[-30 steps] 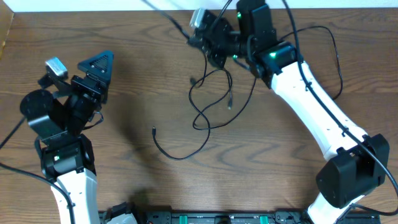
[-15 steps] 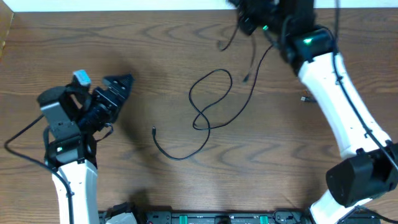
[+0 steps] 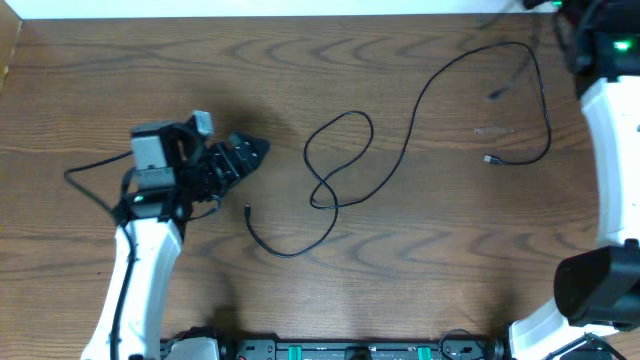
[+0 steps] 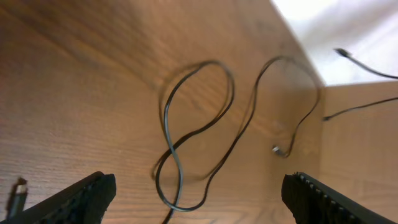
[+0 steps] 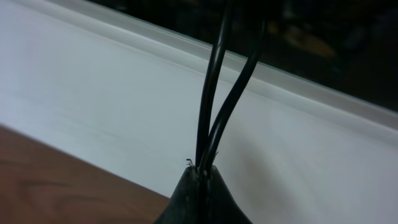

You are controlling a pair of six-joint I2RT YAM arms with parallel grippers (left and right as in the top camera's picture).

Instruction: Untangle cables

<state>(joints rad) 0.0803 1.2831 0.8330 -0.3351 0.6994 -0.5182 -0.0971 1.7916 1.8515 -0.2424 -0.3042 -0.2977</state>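
Observation:
Thin black cables (image 3: pixel 335 160) lie in crossed loops at the table's middle. One plug end (image 3: pixel 247 209) lies at the left. A long strand (image 3: pixel 440 72) runs up and right, curves down, and ends in a plug (image 3: pixel 488 159). My left gripper (image 3: pixel 243 156) is open and empty, just left of the loops. In the left wrist view the loops (image 4: pixel 177 140) lie ahead between its open fingers (image 4: pixel 84 198). My right gripper (image 5: pixel 202 177) is shut on two black cable strands (image 5: pixel 214 93) beyond the table's far right edge; it is cut off in the overhead view. No white cable shows.
The right arm (image 3: pixel 612 120) runs down the right side of the table. A white surface (image 3: pixel 300 8) borders the table's far edge. The left arm's own thick wire (image 3: pixel 90 175) loops out to its left.
My right gripper has moved right and away with the held strands, lifting them clear of the cable on the right half of the table. My left gripper has swung right towards the loops.

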